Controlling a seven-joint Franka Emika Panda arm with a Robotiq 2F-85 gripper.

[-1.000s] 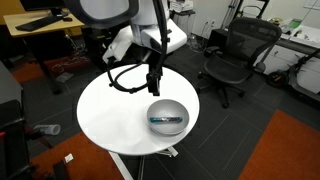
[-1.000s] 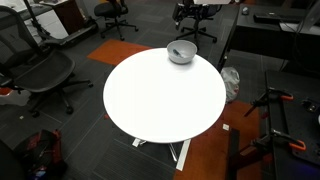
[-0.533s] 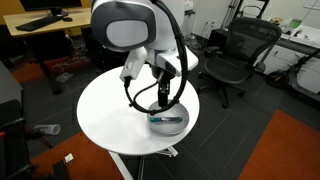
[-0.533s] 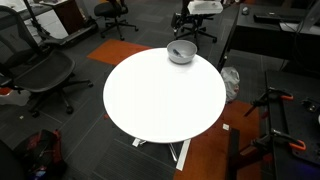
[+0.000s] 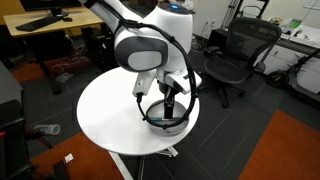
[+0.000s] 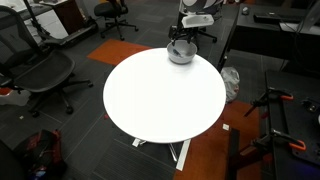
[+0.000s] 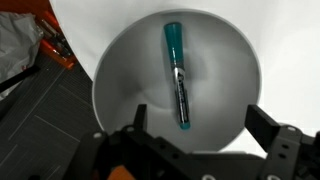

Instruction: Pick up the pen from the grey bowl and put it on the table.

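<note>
Pen (image 7: 177, 75), slim, dark and teal, lies in the shiny silver-grey round bowl (image 7: 120, 70); the wide-open, empty hand (image 7: 197, 122) should straddle its barrel, descend centred, then close.

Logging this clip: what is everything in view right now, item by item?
Short dark pen with a teal-blue section: one, dark and teal, lying inside the bowl.
Round shiny silver-grey bowl: one, silver-grey, on the table near its edge.
Large round white table: one, white, middle of the room.
Black office chair: at least two, black, on the floor around the table.
Rectangular wooden desk: one, brown, behind the table.
Orange carpet patch: orange, on the floor beside the table.
Robot arm: one, white and black, bent over the bowl.
Pincer: one, black, open, over the bowl.
</note>
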